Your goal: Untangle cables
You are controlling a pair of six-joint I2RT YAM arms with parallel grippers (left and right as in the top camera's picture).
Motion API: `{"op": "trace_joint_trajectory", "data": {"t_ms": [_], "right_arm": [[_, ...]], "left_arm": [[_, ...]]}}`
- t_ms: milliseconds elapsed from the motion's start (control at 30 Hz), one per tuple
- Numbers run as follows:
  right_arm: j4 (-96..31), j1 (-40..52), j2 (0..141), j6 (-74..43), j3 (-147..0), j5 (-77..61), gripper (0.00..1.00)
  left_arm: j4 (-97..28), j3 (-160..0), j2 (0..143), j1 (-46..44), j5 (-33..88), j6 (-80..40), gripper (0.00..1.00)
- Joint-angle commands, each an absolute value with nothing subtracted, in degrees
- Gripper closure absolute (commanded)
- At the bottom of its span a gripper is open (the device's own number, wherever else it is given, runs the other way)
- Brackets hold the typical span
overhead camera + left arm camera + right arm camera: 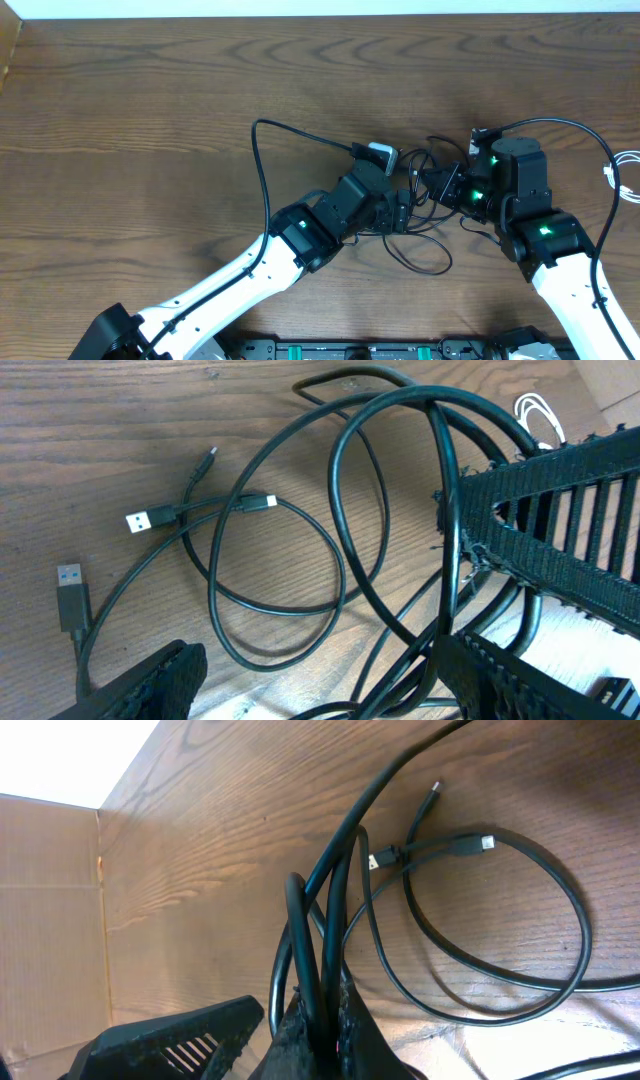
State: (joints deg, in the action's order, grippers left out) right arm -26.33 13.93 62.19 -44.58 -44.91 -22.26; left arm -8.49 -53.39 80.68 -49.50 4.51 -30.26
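Wooden table (120,120) — tangled cables (420,205) (mostly black)

Robot arms (250,275): two. White cable (610,172): one. Black cables (338,565): tangled, count unclear. Plug ends (143,520): four visible.

The dark brown wooden table (150,120) carries near the middle of the frame a loose tangle of black cables (343,575), several of their small plug ends lying flat on the wood, and at the right edge, well apart, a white cable (612,175).
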Motion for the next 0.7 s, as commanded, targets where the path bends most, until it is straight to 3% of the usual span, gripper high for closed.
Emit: {"op": "trace_joint_trajectory", "data": {"t_ms": [0,667], "right_arm": [[-26.4,13.5,62.2,-45.2,-45.3,-23.1,0.99],[-26.4,13.5,62.2,-45.2,-45.3,-22.4,0.99]], "left_arm": [[-8.0,-54.2,80.9,-49.9,3.6,-31.4,0.21],[-8.0,-54.2,80.3,-49.9,9.0,-31.4,0.22]]}}
